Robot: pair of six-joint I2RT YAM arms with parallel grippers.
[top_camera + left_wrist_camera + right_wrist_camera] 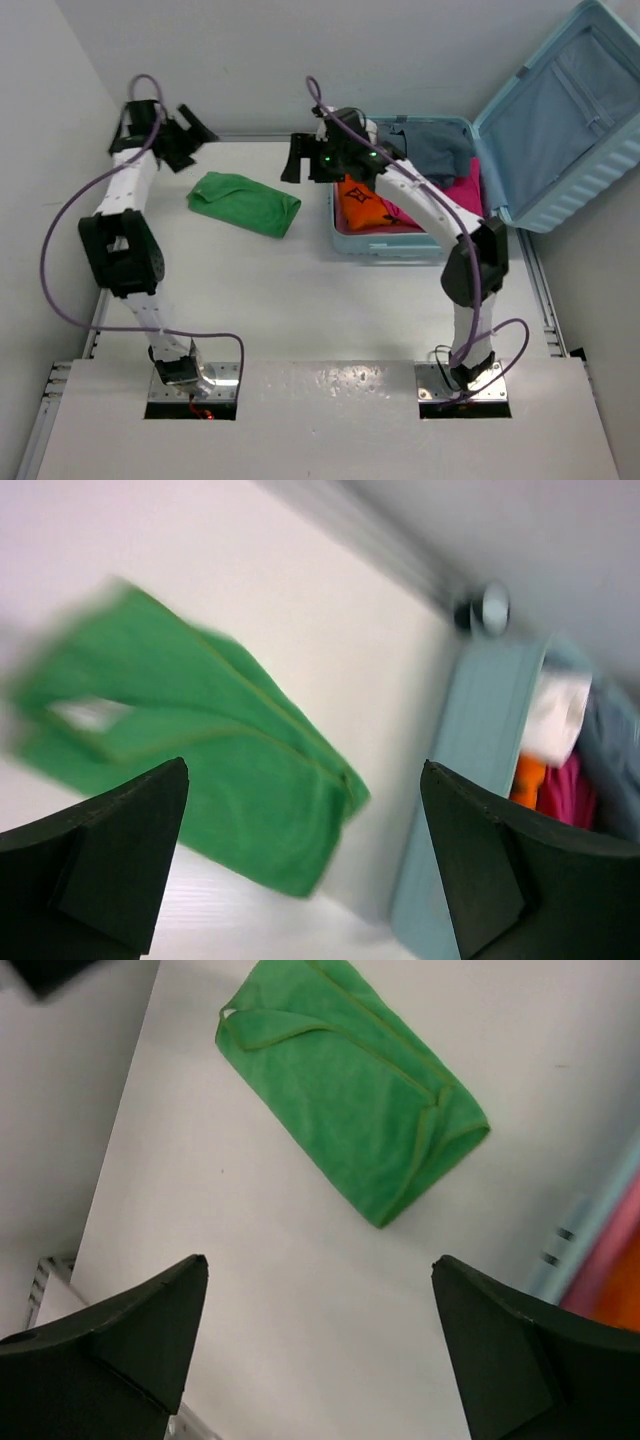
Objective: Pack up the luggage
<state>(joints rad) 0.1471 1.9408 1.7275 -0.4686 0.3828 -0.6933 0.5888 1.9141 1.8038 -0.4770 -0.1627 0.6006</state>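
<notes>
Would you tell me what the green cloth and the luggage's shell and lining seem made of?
Green cloth: soft matte fuzzy fabric with stitched hems, probably microfibre or terry.
Luggage shell: rigid moulded plastic, likely, given its ribbed ridges and smooth surface.
Lining: thin grey-blue woven fabric, slightly wrinkled, with straps.

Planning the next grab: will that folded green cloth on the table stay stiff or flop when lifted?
The green cloth looks like soft towelling folded in layers, so it will probably droop and may unfold if pinched at one edge. It lies flat and thin on the table, so it is likely light; a push might bunch it.
</notes>
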